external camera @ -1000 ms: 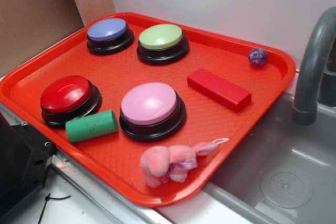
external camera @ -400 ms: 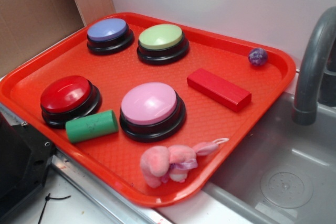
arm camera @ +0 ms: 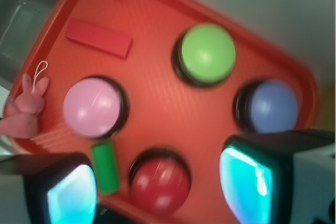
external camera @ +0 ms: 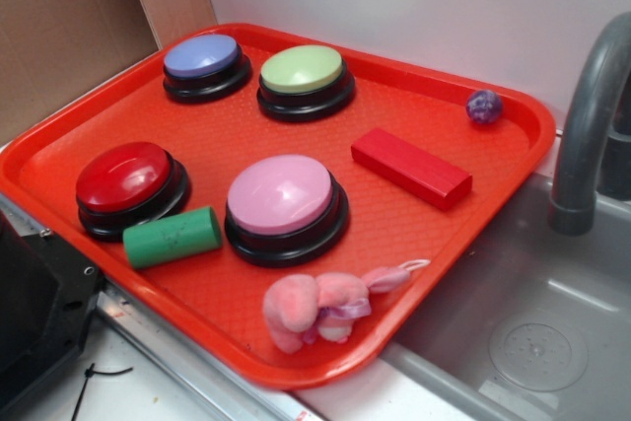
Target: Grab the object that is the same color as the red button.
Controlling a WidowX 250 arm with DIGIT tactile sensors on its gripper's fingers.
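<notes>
On the left, the red button [external camera: 128,180] is sitting near the red tray's [external camera: 296,367] front edge, with a green cylinder [external camera: 173,237] lying just in front of it. A pink button [external camera: 283,200] is resting mid-tray. The red block [external camera: 411,168] is lying flat to the right, well apart from the red button, with nothing touching it. In the wrist view the gripper [arm camera: 157,184] is hovering above the tray, its fingers [arm camera: 71,192] standing wide apart and holding nothing.

No text, label, brand or number can be read anywhere.
</notes>
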